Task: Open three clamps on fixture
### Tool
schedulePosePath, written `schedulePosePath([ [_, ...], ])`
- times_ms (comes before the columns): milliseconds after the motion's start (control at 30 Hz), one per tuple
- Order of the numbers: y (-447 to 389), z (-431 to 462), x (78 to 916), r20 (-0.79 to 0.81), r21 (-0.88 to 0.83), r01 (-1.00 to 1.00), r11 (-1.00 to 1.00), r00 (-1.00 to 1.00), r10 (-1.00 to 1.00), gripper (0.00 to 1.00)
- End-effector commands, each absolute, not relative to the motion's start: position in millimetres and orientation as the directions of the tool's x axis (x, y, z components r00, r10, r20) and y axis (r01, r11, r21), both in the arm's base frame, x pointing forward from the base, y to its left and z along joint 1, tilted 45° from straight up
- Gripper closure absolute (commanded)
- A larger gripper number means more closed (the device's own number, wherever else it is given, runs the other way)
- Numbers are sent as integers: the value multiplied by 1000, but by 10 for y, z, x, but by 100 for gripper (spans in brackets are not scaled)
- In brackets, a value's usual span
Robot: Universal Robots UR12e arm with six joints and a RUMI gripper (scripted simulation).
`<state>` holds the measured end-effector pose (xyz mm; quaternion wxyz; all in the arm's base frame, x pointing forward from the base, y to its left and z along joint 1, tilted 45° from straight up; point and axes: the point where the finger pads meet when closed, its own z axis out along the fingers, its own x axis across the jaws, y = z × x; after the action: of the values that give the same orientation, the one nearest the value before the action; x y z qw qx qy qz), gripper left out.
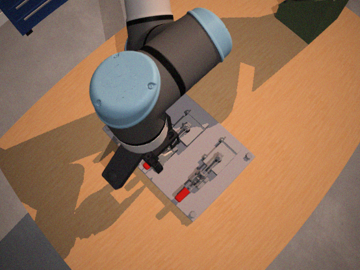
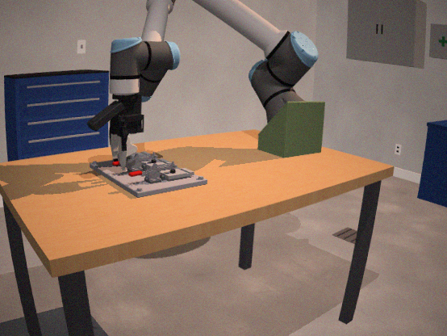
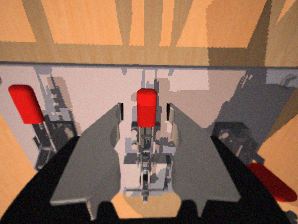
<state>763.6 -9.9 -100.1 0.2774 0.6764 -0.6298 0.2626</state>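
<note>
Claw lowered over the grey fixture plate on the wooden bench, jaws partly open and holding nothing, one on either side of the middle clamp's red handle without a visible touch. Second red-handled clamp to the left in the wrist view, third low at right. Fixture near the bench's left end, well apart from the green block.
</note>
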Motion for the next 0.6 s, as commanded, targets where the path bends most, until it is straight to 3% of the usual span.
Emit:
schedulePosePath([
  [0, -117, -987, 7638, 705, 43, -998, -51, 67, -706, 72],
  [300, -117, -982, 7641, 705, 42, -998, -51, 66, -706, 72],
  [333, -116, -981, 7641, 705, 42, -998, -51, 66, -706, 100],
  [567, -108, -982, 7643, 705, 42, -998, -52, 66, -707, 100],
])
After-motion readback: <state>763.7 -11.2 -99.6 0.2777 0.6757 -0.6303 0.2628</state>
